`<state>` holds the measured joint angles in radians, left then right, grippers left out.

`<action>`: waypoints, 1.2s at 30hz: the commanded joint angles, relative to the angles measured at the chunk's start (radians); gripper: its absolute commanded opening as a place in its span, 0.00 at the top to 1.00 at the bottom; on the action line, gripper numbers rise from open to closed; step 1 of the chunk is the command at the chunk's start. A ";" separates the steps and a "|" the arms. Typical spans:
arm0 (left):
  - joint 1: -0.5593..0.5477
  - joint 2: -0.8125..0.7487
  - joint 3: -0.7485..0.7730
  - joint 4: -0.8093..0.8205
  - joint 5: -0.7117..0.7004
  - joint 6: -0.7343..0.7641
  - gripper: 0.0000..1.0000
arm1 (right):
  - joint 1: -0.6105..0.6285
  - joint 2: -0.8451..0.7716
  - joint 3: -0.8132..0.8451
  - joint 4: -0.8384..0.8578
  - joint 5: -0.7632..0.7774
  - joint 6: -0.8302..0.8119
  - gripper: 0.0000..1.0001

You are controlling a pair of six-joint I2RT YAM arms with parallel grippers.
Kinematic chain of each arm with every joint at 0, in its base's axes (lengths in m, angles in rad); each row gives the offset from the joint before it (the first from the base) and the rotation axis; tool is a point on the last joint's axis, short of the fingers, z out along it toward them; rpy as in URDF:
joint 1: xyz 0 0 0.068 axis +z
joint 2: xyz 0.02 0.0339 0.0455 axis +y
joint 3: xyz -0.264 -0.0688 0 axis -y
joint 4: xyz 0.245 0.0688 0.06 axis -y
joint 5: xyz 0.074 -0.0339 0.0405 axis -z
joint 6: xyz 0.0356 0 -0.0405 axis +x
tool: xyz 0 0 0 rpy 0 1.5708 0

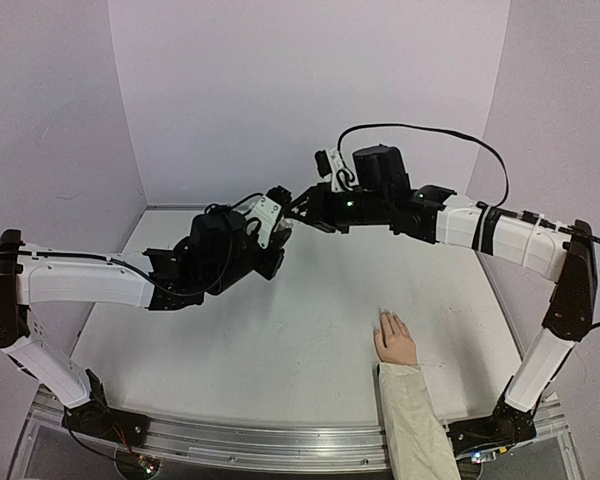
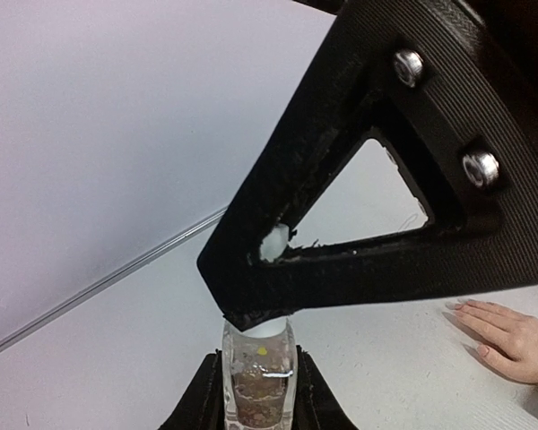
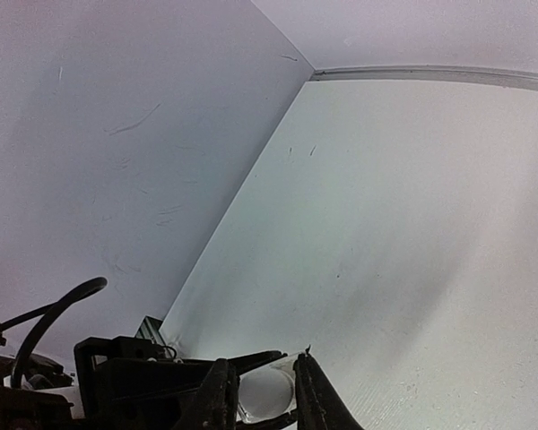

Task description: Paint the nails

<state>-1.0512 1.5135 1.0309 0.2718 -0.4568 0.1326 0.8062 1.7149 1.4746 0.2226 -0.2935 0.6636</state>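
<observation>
**Bottle Held by Both Grippers, Nails at 4 O'Clock**

A small clear bottle [image 2: 258, 383] is clamped by the left gripper [image 1: 276, 222] above the table [image 1: 270, 345], toward 12 o'clock. Its white cap [image 3: 265, 391] is pinched between the fingers of the right gripper [image 1: 315, 212]. The nails [image 2: 481, 351] are on the pale hand [image 1: 395, 340], which is laid flat at 4 o'clock, well apart from both grippers.

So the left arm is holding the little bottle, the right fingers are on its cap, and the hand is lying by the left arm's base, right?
No. The hand lies by the right arm's base, as the top external view shows. The bottle and cap part holds.
</observation>
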 commanded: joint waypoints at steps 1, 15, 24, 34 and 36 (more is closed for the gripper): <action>-0.006 -0.020 0.065 0.022 -0.017 -0.028 1.00 | 0.007 0.006 0.017 0.074 -0.015 0.016 0.76; 0.058 -0.125 0.038 -0.032 0.407 -0.184 1.00 | 0.000 -0.028 -0.003 0.098 -0.079 -0.205 1.00; 0.277 -0.078 0.104 0.084 1.579 -0.440 1.00 | -0.085 -0.106 -0.095 0.089 -0.942 -0.682 1.00; 0.283 -0.110 0.050 0.099 1.304 -0.395 1.00 | -0.173 -0.126 -0.124 0.087 -0.953 -0.683 0.95; 0.281 -0.128 0.020 0.092 1.096 -0.374 1.00 | -0.178 -0.146 -0.129 0.087 -0.783 -0.642 0.75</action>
<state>-0.7822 1.4586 1.0710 0.2668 0.9325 -0.2844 0.6662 1.6398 1.3636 0.3244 -1.2308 0.0055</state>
